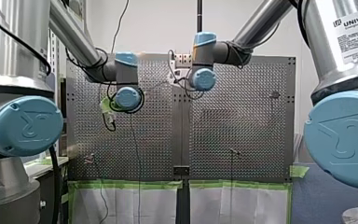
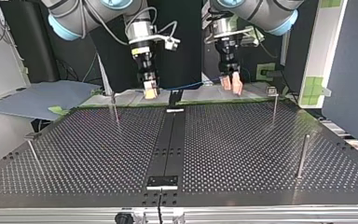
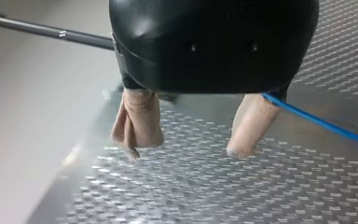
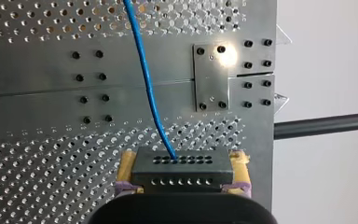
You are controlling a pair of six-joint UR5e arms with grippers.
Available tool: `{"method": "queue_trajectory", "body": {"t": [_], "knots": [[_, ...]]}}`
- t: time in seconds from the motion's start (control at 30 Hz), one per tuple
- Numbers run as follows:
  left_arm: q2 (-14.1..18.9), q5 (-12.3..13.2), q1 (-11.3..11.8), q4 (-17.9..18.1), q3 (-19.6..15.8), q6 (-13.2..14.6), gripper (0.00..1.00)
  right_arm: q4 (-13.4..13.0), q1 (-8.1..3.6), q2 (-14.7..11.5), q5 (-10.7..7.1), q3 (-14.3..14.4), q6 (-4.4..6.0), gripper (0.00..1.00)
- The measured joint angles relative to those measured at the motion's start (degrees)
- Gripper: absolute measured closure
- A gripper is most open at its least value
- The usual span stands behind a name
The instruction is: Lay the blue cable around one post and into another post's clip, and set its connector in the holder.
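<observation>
- Blue cable (image 4: 144, 74) crosses our largest item, the perforated metal table (image 2: 261, 140). It runs from the connector out over the holes. In the top view it shows as a thin line by the table's far edge, between the two grippers.
- Room: a white wall (image 1: 158, 23) beyond the table in the front view, a grey-blue sheet (image 2: 37, 98) at the top view's left, and green tape (image 1: 126, 185) along the table's lower edge in the front view.
- Posts (image 2: 302, 156): we count four, thin, upright and well apart on the table.
- Our left gripper (image 3: 193, 140): beige pads spread wide, nothing between them, and the cable passing just beside one finger.
- Our right gripper (image 4: 182, 161): yellow pads clamped on the black connector (image 4: 182, 178), with the cable leaving its holed face.
</observation>
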Motion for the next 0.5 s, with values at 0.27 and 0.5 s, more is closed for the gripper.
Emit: {"method": "queue_trajectory", "body": {"t": [0.27,0.5], "knots": [[5.4,-1.8,1.8,-5.4,4.1,-0.6,0.00,1.5,-0.06,0.2,-1.22,-1.3,-0.07,1.00],[9.3,-4.1,3.1,-9.3,5.6,-0.7,0.00,1.8,-0.07,0.9,-1.93,-2.7,-0.25,1.00]]}}
